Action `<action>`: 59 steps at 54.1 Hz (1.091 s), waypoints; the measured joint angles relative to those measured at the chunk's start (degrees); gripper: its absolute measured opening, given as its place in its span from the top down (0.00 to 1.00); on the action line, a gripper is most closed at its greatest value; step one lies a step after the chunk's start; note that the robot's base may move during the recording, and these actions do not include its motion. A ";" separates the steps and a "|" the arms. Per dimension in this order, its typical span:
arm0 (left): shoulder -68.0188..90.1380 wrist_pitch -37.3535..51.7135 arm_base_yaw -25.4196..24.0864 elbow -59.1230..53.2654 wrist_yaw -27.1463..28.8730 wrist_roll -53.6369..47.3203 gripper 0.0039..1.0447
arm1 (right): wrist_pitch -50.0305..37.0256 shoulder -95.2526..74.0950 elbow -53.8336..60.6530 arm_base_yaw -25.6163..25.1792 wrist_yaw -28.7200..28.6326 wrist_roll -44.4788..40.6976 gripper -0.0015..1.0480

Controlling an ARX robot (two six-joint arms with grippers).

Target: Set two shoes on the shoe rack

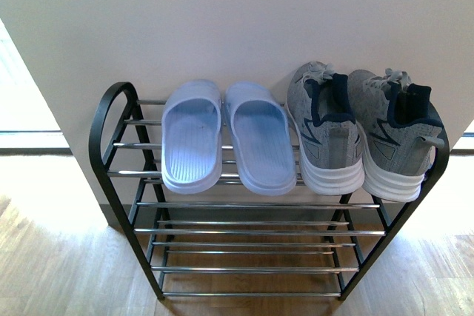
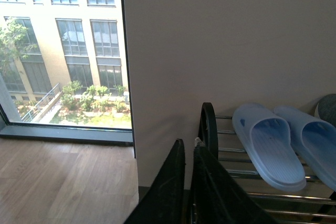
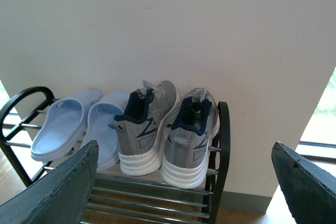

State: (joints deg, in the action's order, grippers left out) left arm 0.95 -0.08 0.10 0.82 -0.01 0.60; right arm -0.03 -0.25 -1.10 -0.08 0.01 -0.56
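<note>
Rack: set against a pale wall on a wood floor; black frame, silver rods, several tiers.
Sandals: both are laid side by side on the top tier, toward its left half, toes pointed at the wall, heels at the front edge. They are also seen in the left wrist view and the right wrist view.
Sneakers: both are stood on the right half of the top tier, just beside the sandals, heels turned to the front, white soles overhanging the front rod. In the right wrist view they are seen touching each other.
Lower tiers: only bare rods are shown.
Left gripper: seen only in its wrist view, near the rack's left end; its dark fingers are pressed nearly together with nothing between them.
Right gripper: spread wide, nothing held, in front of the sneakers and apart from them.
Window: seen left of the wall, a building outside.
</note>
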 joint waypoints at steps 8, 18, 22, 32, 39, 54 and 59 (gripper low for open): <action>0.00 0.00 0.00 0.00 0.00 0.00 0.59 | 0.00 0.00 0.00 0.00 0.00 0.00 0.09; 0.00 0.00 0.00 0.00 0.00 0.00 0.27 | 0.00 0.00 0.00 0.00 0.00 0.00 0.09; 0.00 0.00 0.00 0.00 0.00 0.00 0.10 | 0.00 -0.02 0.00 0.00 0.00 0.00 0.09; 0.00 0.00 0.00 0.00 0.00 -0.13 0.09 | 0.00 -0.02 0.00 0.00 0.00 0.00 0.09; 0.00 0.00 0.00 0.00 0.02 -0.13 0.09 | 0.02 -0.02 0.00 0.00 0.02 0.09 0.09; 0.00 0.00 0.00 0.00 0.02 -0.15 0.09 | 0.02 -0.02 0.00 0.00 0.00 0.13 0.09; 0.00 0.00 0.00 0.00 0.00 -0.15 0.09 | 0.04 0.00 0.00 0.00 0.00 0.13 0.09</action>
State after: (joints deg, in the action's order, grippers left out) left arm 0.95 -0.08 0.10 0.82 -0.01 0.45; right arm 0.01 -0.25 -1.10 -0.08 0.01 -0.43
